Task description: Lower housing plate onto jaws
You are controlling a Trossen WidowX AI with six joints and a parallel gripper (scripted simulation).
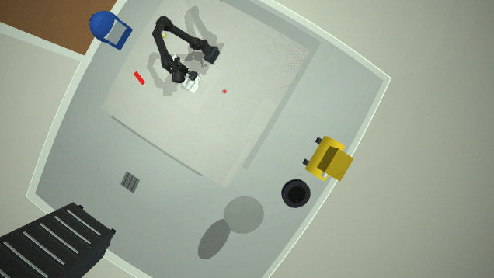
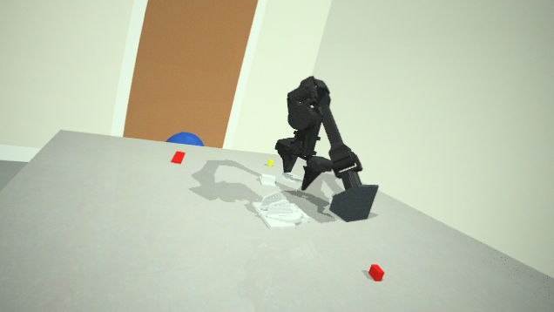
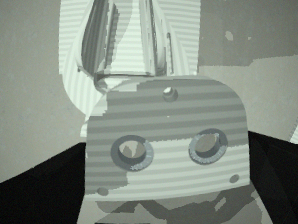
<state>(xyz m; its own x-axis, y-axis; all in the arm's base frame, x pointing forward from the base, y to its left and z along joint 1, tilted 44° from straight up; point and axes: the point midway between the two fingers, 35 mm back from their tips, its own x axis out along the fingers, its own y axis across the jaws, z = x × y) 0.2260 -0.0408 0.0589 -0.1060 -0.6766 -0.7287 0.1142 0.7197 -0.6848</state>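
Observation:
My gripper (image 2: 294, 180) (image 3: 165, 145) is shut on the housing plate (image 2: 290, 177) (image 3: 170, 117), a pale rounded plate with two large ringed holes. The plate hangs above the table. In the wrist view its far edge overlaps the near end of the jaw assembly. The white base (image 2: 274, 227) (image 3: 188, 25) lies on the table, and in the exterior view it is in front of the gripper and a little left, lower down. Two upright-edged jaws (image 3: 95, 42) (image 3: 156, 42) sit on it side by side. The pins and jaw stubs are hidden or too small to tell.
A small white block (image 2: 267, 179) stands behind the base. A yellow piece (image 1: 165, 36) (image 2: 270, 163) lies near the arm. A flat red piece (image 1: 139, 78) (image 2: 178, 157) and a small red block (image 1: 224, 91) (image 2: 376, 273) lie farther off on the table.

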